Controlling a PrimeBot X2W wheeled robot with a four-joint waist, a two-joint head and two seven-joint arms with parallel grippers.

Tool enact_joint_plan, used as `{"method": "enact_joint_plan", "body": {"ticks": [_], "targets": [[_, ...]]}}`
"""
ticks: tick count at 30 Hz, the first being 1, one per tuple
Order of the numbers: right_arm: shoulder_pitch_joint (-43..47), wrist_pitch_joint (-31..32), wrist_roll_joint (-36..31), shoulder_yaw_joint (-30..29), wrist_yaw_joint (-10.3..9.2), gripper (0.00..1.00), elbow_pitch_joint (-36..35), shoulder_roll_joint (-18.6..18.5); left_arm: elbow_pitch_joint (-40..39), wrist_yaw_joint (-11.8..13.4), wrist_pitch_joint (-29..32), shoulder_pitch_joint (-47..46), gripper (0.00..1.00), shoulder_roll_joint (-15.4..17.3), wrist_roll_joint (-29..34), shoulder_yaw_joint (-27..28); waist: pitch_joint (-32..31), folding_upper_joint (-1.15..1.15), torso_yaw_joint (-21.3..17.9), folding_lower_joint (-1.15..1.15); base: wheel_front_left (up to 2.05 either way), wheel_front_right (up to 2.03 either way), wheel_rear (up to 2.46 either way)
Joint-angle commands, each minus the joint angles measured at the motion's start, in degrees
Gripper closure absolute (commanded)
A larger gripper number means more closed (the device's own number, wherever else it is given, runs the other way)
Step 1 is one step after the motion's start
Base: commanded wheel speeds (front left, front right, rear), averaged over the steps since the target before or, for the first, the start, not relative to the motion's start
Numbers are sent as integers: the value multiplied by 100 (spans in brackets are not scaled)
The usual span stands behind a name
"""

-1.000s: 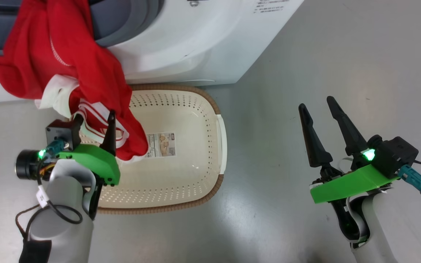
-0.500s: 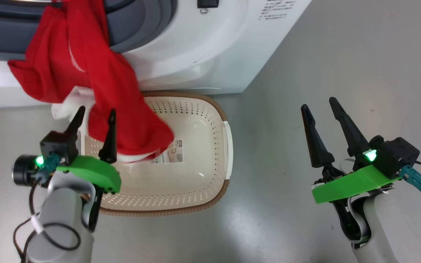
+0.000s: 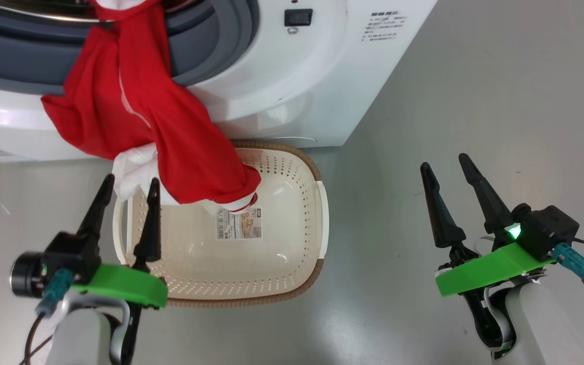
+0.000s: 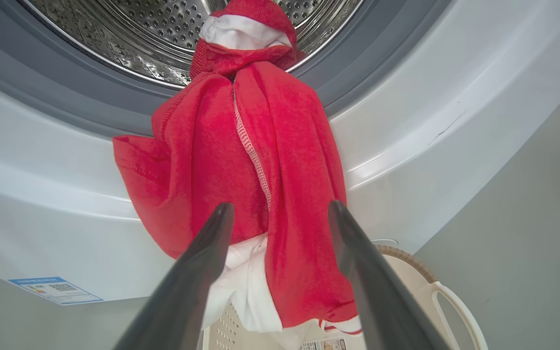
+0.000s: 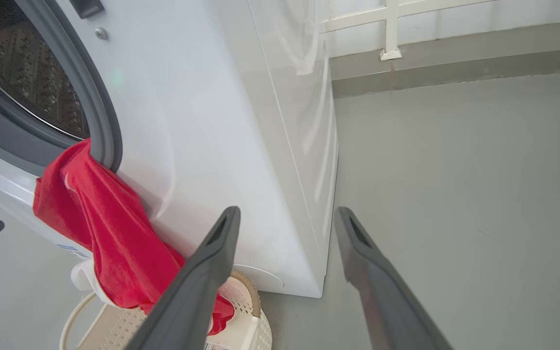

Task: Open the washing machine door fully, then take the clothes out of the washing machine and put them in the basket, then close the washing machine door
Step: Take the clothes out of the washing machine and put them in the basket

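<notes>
The bright red garments with white panels (image 3: 170, 132) hang from the perforated steel drum (image 4: 114, 29) above the small cream perforated plastic basket with a brown woven-look rim (image 3: 251, 301). They run over the grey rubber gasket (image 3: 221, 50) of the big white front-loading washing machine (image 3: 292, 76), and their lower end dangles inside the basket's far left corner. A white fold lies over the rim there.

The left gripper (image 3: 132, 180) hovers over the basket's left edge, its two dark fingers spread and empty, the cloth just beyond their tips. The right gripper (image 3: 444, 162) hangs well to the basket's right, likewise spread and holding nothing.

The risk lies in the upper end, which is bunched in the drum mouth. A grasp low on the cloth would likely drag the bundle down the machine's front, and part could spill over the basket's far rim onto the grey floor (image 3: 474, 101). A snag on the gasket could also stretch the fabric or tug the light basket out of place.
</notes>
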Motion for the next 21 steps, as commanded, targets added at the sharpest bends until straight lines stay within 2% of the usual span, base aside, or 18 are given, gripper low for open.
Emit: {"method": "enact_joint_plan", "body": {"ticks": [1, 10, 21], "targets": [[118, -37, -56, 109, 28, 0, -110, 12, -216, -29, -29, 196, 0, 105, -67, 201, -26, 0, 5, 0, 0, 0, 0], [146, -37, -45, 87, 28, 0, -118, 12, -823, -30, -29, 661, 0, 70, -125, 299, -69, 0, 0, 0, 0, 0, 0], [162, -37, -37, 40, 28, 0, -144, 12, -738, -31, -29, 445, 0, 51, -190, 218, -35, 0, 26, 0, 0, 0, 0]]}}
